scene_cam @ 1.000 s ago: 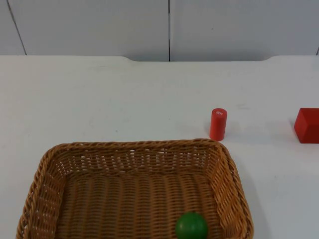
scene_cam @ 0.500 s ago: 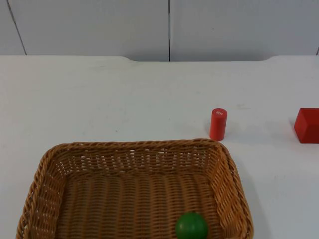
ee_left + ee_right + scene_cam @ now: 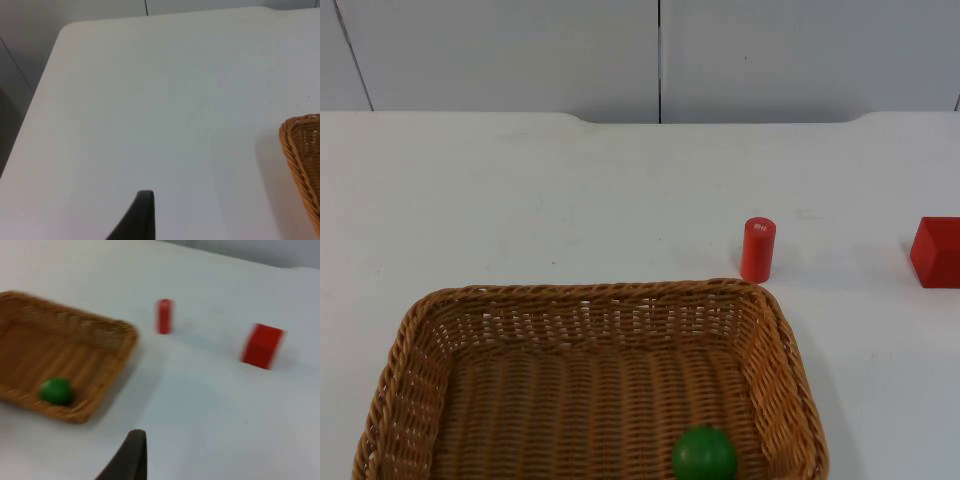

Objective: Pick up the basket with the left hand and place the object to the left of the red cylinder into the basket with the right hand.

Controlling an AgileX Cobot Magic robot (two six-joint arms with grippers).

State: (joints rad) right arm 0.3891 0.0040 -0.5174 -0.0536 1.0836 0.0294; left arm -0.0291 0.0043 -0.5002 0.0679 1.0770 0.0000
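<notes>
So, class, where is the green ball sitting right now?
In the top view the green ball lies inside the wicker basket, near its right wall at the front, with the red cylinder standing on the table beyond the basket's far right corner.

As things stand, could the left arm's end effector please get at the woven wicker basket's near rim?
Probably yes: bare white table lies between the left end effector and the woven wicker basket.

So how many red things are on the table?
2. The red cylinder stands just past the basket's far right corner. The red cube sits further right, near the table's edge. The ball in the basket is green.
</notes>
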